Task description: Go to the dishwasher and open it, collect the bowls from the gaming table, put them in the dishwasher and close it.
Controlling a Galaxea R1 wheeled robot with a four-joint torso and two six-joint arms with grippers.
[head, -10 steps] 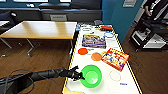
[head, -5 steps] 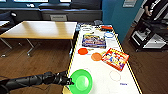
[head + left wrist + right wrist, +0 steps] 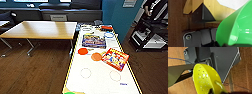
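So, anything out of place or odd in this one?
One thing: the right wrist view shows a yellow perforated colander, which isn't one of the bowls. On the gaming table, the red game box lies askew.

The left gripper (image 3: 223, 43) is clamped on the rim of the green bowl (image 3: 238, 27), which rises tilted from the fingers. The right gripper (image 3: 218, 91) grips a yellow perforated strainer (image 3: 205, 80) at its edge, and the strainer stands out beyond the fingers.
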